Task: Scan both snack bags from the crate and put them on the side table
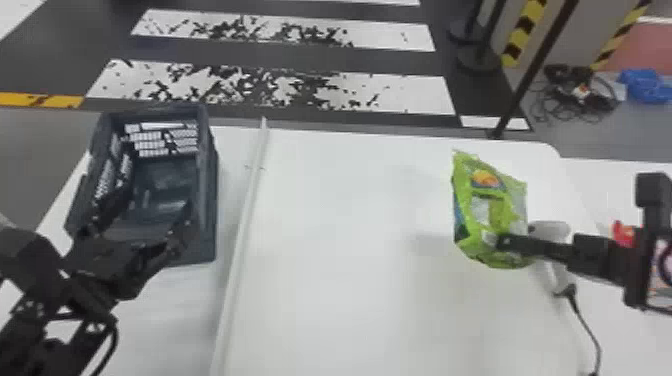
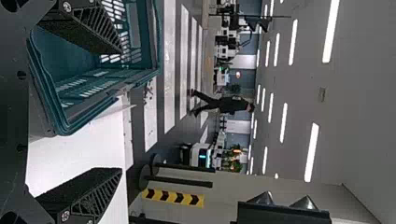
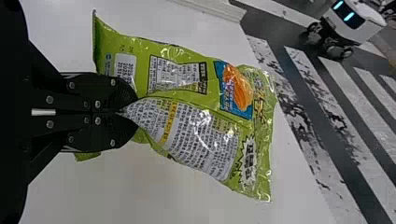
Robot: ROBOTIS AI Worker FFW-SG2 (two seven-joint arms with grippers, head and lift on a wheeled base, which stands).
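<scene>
The left claw (image 2: 120, 110) is nearest the crate, at its near end, released, its fingers well apart. Level with it on the other side, the right claw (image 3: 133, 111) is clenched on the green snack bag (image 1: 492, 215), pinching it close to its near end. The bag hangs over the right part of the main surface (image 1: 325, 250), its long axis running forward, most of it forward and left of the claw.

A white corded device (image 1: 550, 230), probably the scanner, sits just beside the right claw, partly behind it. That closeness is what the coming move turns on: the right arm is the nearer, and a small turn of the bag should present its code. Then the side surface (image 1: 610, 195), to the right, seems the place for it.

Farther forward on the left stands the crate (image 1: 209, 200), well apart from the bag.
</scene>
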